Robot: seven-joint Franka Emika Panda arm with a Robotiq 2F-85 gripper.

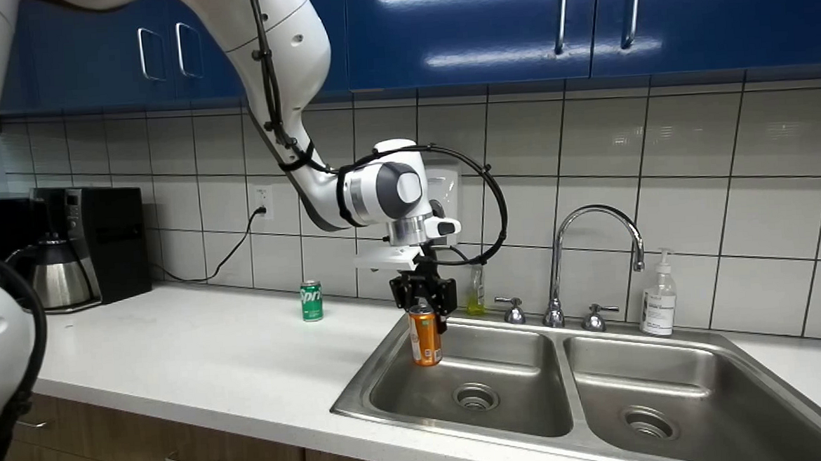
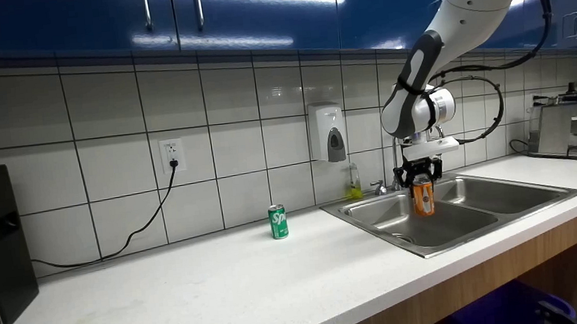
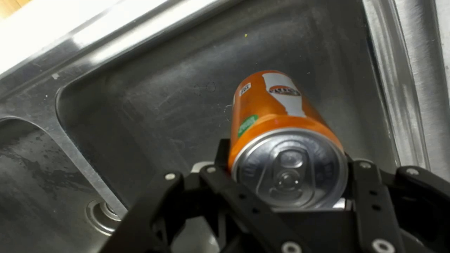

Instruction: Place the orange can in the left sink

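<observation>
The orange can (image 1: 426, 338) is upright between the fingers of my gripper (image 1: 425, 310), which is shut on it. In an exterior view the can (image 2: 423, 200) hangs over the left sink (image 2: 445, 226), and its bottom looks apart from the basin floor. The left sink (image 1: 412, 395) also shows its round drain (image 1: 476, 397) in an exterior view. In the wrist view my gripper (image 3: 287, 158) has a finger on each side of the can (image 3: 277, 102), with its silvery top facing the camera. The left sink (image 3: 158, 91) lies below it, its drain hidden there.
The right-hand basin (image 1: 672, 392) adjoins across a metal divider (image 1: 566, 384). The faucet (image 1: 557, 279) and its handles stand behind. A green can (image 1: 311, 301) stands on the counter. A yellow-green bottle (image 2: 355, 182) and a pump bottle (image 1: 659, 302) stand near the sink's back edge.
</observation>
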